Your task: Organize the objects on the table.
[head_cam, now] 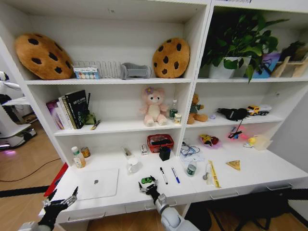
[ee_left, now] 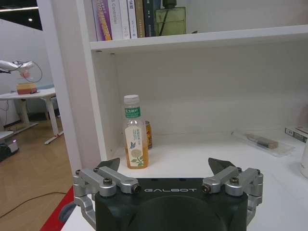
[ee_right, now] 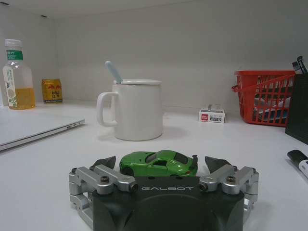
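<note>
Green toy car (ee_right: 158,164) on the table (head_cam: 269,168), near the front edge, about midway along; sits low between the spread jaws of the right gripper (head_cam: 150,187), not yet touched on either side. Jaws wide open, one tip beside the nose, one beside the tail. Approach from the front edge, level with the desk top; judged a pre-grasp, lined up to close lengthwise on the car.

Closed laptop (head_cam: 97,183) flat near the front-left corner, lid down. Black pen (head_cam: 163,175) and blue pen (head_cam: 175,175) lying side by side just right of the car, pointing front to back. White mug (ee_right: 133,110) with a spoon behind the car, toward the rear; red basket (ee_right: 264,97) farther back near the shelf wall. Juice bottle (ee_left: 134,134) and small can (ee_right: 52,90) at the rear-left corner.

Left gripper (head_cam: 60,202) off the front-left corner, just outside the table edge, jaws open and empty, facing the bottle; reads as waiting.

Open room: bare strip along the front edge between laptop and car; tighter on the pen side. Risk judged: car rolling forward off the front edge if nudged.
</note>
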`<state>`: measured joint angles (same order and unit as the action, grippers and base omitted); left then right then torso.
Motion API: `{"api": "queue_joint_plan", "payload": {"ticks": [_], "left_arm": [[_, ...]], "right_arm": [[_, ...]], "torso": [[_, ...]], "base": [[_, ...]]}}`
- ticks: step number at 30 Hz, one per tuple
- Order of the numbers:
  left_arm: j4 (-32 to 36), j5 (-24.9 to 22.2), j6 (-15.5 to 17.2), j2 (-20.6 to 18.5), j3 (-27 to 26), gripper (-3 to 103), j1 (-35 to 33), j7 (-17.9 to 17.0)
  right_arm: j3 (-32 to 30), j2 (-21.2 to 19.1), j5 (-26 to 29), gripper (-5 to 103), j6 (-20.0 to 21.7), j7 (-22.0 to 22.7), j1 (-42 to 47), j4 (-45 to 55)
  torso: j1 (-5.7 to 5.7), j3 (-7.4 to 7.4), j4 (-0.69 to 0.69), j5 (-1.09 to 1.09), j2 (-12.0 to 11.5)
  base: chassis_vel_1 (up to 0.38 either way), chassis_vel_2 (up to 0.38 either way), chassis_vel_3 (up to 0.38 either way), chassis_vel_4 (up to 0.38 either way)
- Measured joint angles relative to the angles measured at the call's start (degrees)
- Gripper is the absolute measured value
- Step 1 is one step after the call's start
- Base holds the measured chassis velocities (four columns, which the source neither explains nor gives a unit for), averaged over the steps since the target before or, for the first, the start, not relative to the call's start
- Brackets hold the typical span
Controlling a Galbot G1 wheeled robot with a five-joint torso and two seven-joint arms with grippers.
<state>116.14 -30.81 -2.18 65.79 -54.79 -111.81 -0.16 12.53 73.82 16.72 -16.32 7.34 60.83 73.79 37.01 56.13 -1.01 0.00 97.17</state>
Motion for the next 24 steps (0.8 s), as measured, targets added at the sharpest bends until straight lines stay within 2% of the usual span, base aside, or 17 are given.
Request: {"api": "queue_joint_plan", "payload": {"ticks": [5,7,8,12,24], "left_arm": [[-0.1,-0.1,-0.2,-0.1,0.0,100,0.0,0.0],[-0.1,-0.2,-0.2,-0.2,0.0,100,0.2,0.0],[-0.1,-0.2,-0.2,-0.2,0.0,100,0.2,0.0],[-0.1,-0.3,-0.2,-0.3,0.3,100,0.2,0.0],[-0.4,-0.3,-0.2,-0.4,0.7,100,0.5,0.0]], "right_arm": [[0.0,-0.3,0.0,101,0.0,0.1,0.0,0.1],[-0.2,-0.6,-0.6,91,0.2,0.2,0.6,0.5],[-0.2,-0.6,-0.6,91,0.2,0.2,0.6,0.5],[-0.7,-0.8,-2.2,79,0.1,0.1,1.3,1.0],[-1.0,-0.8,-1.9,79,0.1,0.1,1.0,1.3]], "torso": [[0.0,0.0,0.0,0.0,0.0],[0.0,0.0,-0.01,0.0,0.0],[0.0,0.0,-0.01,0.0,0.0],[0.0,0.0,-0.01,0.0,0.0],[0.0,0.0,0.0,0.0,0.0]], "base": [[0.0,0.0,0.0,0.0],[0.0,0.0,0.0,0.0],[0.0,0.0,0.0,0.0],[0.0,0.0,0.0,0.0],[0.0,0.0,0.0,0.0]]}}
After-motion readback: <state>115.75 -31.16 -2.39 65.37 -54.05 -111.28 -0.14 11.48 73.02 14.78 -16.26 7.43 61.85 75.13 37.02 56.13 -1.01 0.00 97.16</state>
